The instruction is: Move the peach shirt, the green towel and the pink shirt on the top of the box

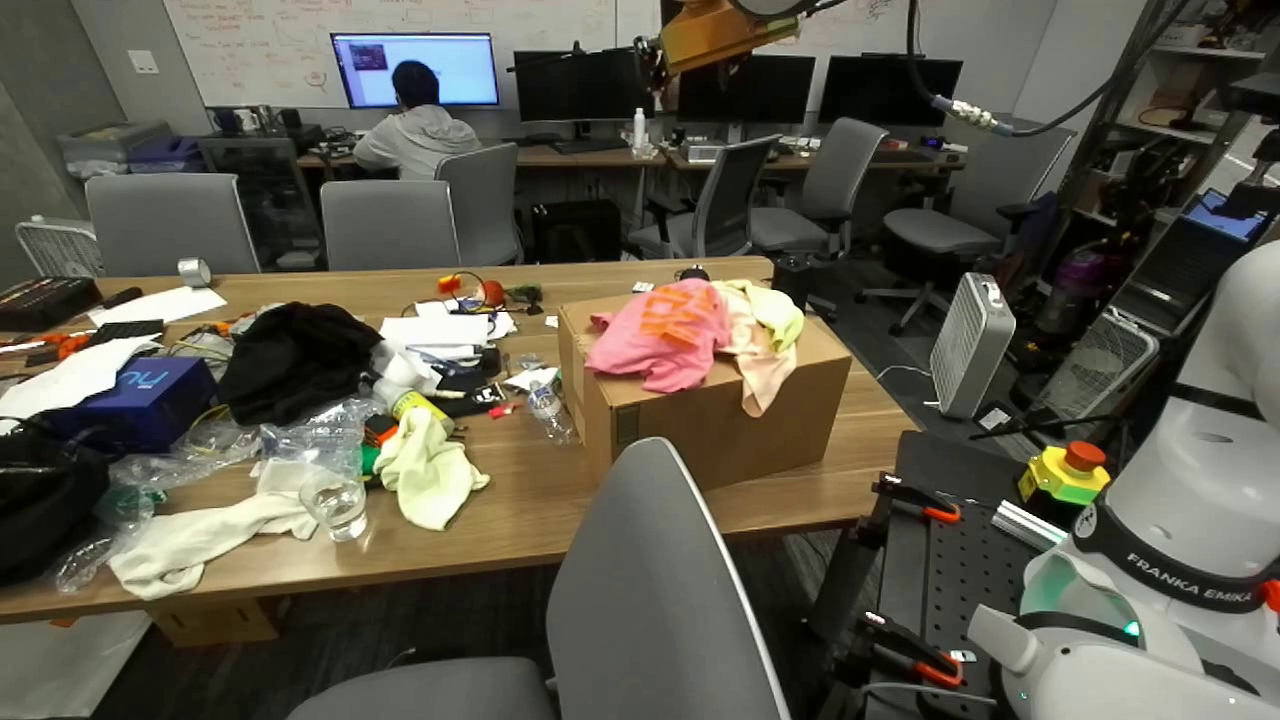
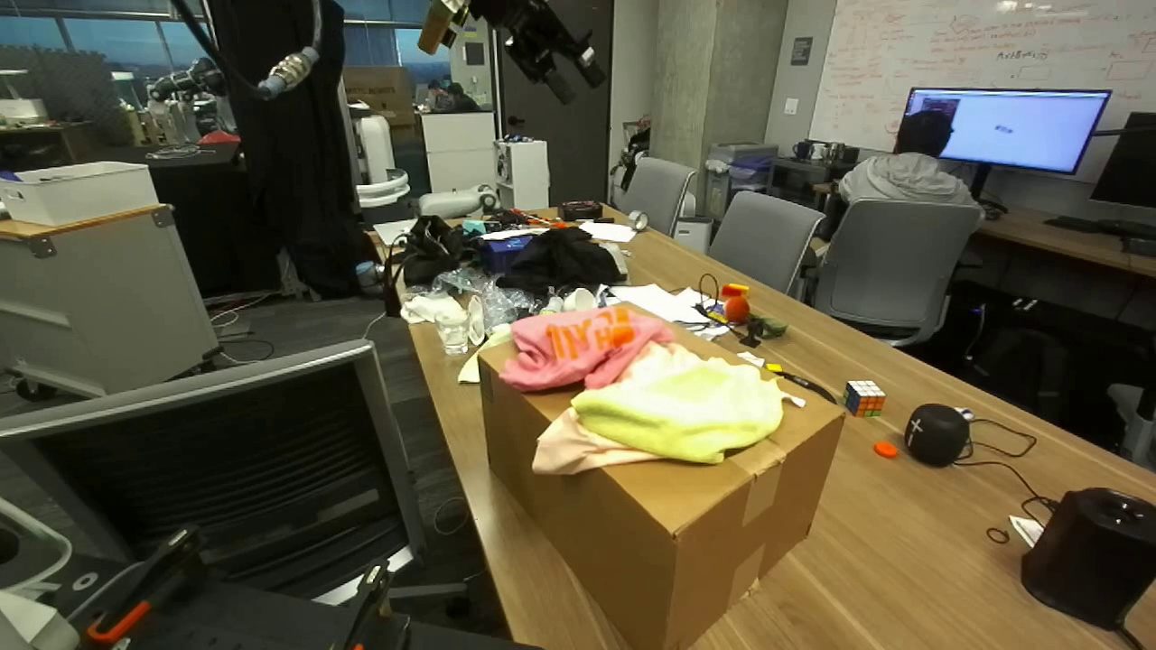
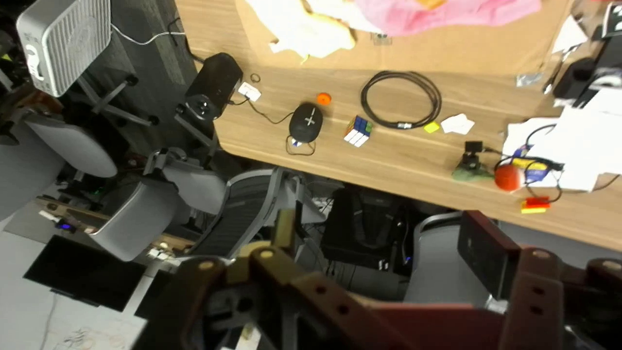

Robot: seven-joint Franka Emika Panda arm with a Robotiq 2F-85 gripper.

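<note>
The large brown cardboard box (image 1: 720, 430) stands on the table, also in an exterior view (image 2: 578, 515) and the wrist view (image 3: 452, 56). The pink shirt (image 1: 650, 345) lies crumpled on its top, also in an exterior view (image 2: 546, 357). The peach shirt (image 1: 767, 378) lies beside it, one end hanging over the box edge. The green towel (image 2: 691, 411) lies bunched on the peach shirt, partly covering it. My gripper (image 3: 386, 243) is open and empty in the wrist view. It is high above the table in both exterior views (image 2: 576, 79), apart from all the cloths.
A grey chair (image 1: 650, 600) stands at the table's near side. A pale yellow-green cloth (image 1: 428, 472), a glass (image 1: 340, 508), a black cloth (image 1: 300, 360) and plastic wrap lie left of the box. A Rubik's cube (image 2: 864, 398) and black speakers (image 2: 936, 434) stand behind it.
</note>
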